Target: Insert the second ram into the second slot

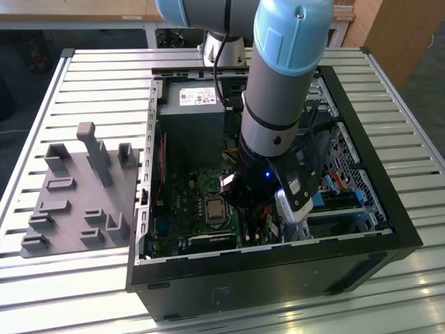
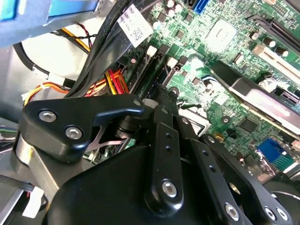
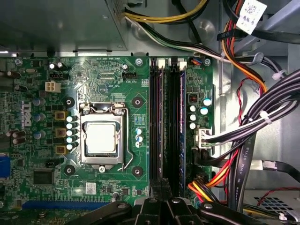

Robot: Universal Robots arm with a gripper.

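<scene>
1. Exterior view: the grey-and-light-blue robot arm reaches straight down into the open black computer case point(image 1: 389, 209), which puts the black linkage gripper point(image 1: 259, 202) low over the green motherboard point(image 1: 198, 191). A vertical approach suits slots that accept a module from above.
2. Gripper state: in both wrist views the gripper point(image 3: 161, 185) point(image 2: 157, 105) has its fingers drawn together with no gap visible between the tips. Nothing is seen clamped between them.
3. Task item: the second ram point(image 3: 159, 117), a thin dark-blue circuit-board stick, appears edge-on in the bank of black memory slots point(image 3: 174, 140), running directly ahead of the fingertips. Which slot it occupies, and whether it is fully seated, cannot be determined.
4. Judgement: tips closed over one end of the slot bank suggest pressing down rather than carrying.
5. Surroundings: the silver processor socket point(image 3: 101, 138) lies to one side of the gripper, and the black and coloured cable bundle point(image 3: 262, 117) to the other, clear of the slots.
6. Outside the case, well apart from the gripper, sits the grey moulded parts holder point(image 1: 76, 202).
</scene>
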